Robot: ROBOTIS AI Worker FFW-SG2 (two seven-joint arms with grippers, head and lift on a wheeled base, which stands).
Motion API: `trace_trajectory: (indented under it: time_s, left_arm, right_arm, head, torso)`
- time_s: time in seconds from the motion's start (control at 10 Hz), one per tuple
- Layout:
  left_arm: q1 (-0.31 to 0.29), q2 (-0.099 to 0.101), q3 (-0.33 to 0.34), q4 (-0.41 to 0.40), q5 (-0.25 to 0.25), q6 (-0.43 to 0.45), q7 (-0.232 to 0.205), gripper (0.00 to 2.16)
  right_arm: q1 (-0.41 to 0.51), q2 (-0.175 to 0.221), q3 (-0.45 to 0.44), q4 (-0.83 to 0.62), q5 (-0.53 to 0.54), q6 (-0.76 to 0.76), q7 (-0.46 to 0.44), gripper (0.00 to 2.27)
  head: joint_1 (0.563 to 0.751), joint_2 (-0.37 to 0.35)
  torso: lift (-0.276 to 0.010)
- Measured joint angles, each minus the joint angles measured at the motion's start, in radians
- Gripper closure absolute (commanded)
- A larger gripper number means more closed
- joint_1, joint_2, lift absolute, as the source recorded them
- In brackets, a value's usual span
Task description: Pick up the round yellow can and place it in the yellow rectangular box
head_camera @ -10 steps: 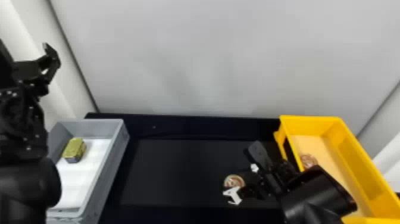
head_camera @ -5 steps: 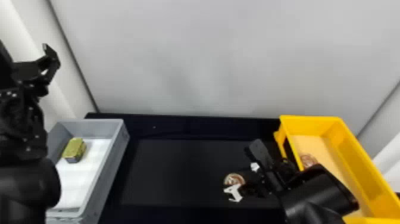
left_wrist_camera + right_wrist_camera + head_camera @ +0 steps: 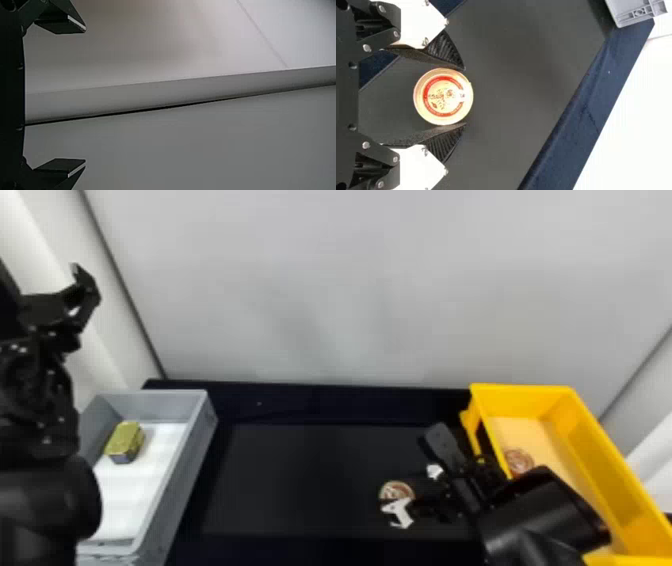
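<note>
Over the right half of the bench, well short of the far edge, I have my right gripper closed around the round yellow can, just left of the yellow rectangular box. On the wrist camera, the right gripper has one ribbed finger against either side of the can, with the tips drawn in a little past its middle. I'm looking at its round face, pale yellow with a red ring, and I can't tell whether it rests on the bench or sits slightly above it. The box stands at the bench's right end, outside my grip, and holds another round can on its floor, near the wall closest to my right arm. Across at the bench's left end is a grey bin with a white floor; a yellow-green tin with rounded corners lies in it, toward the far left corner. My left gripper is parked high beside that bin, in front of the pale wall; its own camera shows the fingers spread wide with nothing between them.
</note>
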Motion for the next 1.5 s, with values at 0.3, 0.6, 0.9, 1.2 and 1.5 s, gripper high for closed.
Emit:
trace_trajectory:
  time_s: [0.3,0.6,0.9,1.2,1.5]
  left_arm:
    - [0.0,0.0,0.002,0.0,0.0,0.0,0.0,0.1]
    - [0.0,0.0,0.003,0.0,0.0,0.0,0.0,0.1]
    - [0.0,0.0,0.004,0.0,0.0,0.001,0.0,0.1]
    - [0.0,0.0,0.004,0.003,0.0,0.002,0.0,0.1]
    - [-0.001,0.0,0.004,0.006,0.0,0.004,0.0,0.1]
  right_arm:
    - [0.01,-0.002,0.002,-0.021,0.0,0.015,-0.001,0.7]
    - [0.015,-0.005,0.001,-0.05,0.006,0.027,-0.002,0.73]
    - [0.016,-0.006,-0.004,-0.077,0.009,0.036,-0.001,0.73]
    - [0.011,-0.007,-0.015,-0.167,0.027,0.058,0.005,0.73]
    - [-0.019,-0.008,-0.064,-0.303,0.049,0.053,0.013,0.73]
  head:
    - [0.694,0.014]
    - [0.694,0.014]
    - [0.694,0.014]
    - [0.694,0.014]
    - [0.694,0.014]
  torso:
    - [-0.06]
    - [-0.06]
    - [-0.06]
    - [-0.06]
    - [-0.06]
